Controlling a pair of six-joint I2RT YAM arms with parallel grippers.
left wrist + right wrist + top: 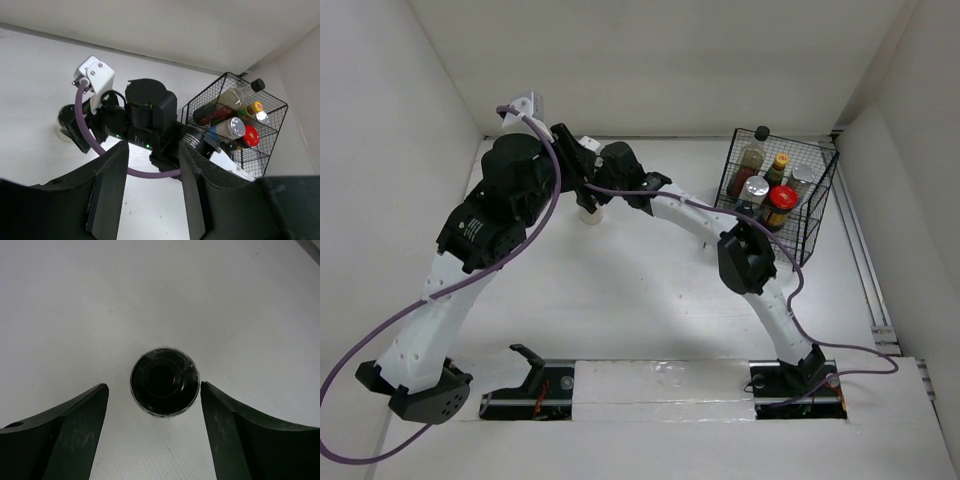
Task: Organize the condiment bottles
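A black-capped pale jar (590, 215) stands on the table left of centre. In the right wrist view its black cap (164, 381) sits between my fingertips, untouched. My right gripper (153, 385) is open and points straight down over it, also seen from above (588, 190). My left gripper (152, 147) is open and empty, held high to the left of the right wrist. The black wire basket (820, 215) holds the tall dark black-capped bottle (753, 150), the green-red labelled one (778, 165), two silver-capped shakers (755, 188) (803, 176) and the red-lidded jar (781, 200). A second pale jar is not in view.
The basket stands at the back right corner against the side wall. White walls close the table at the back and on both sides. The two arms cross close together above the jar, with a purple cable (150, 172) hanging between them.
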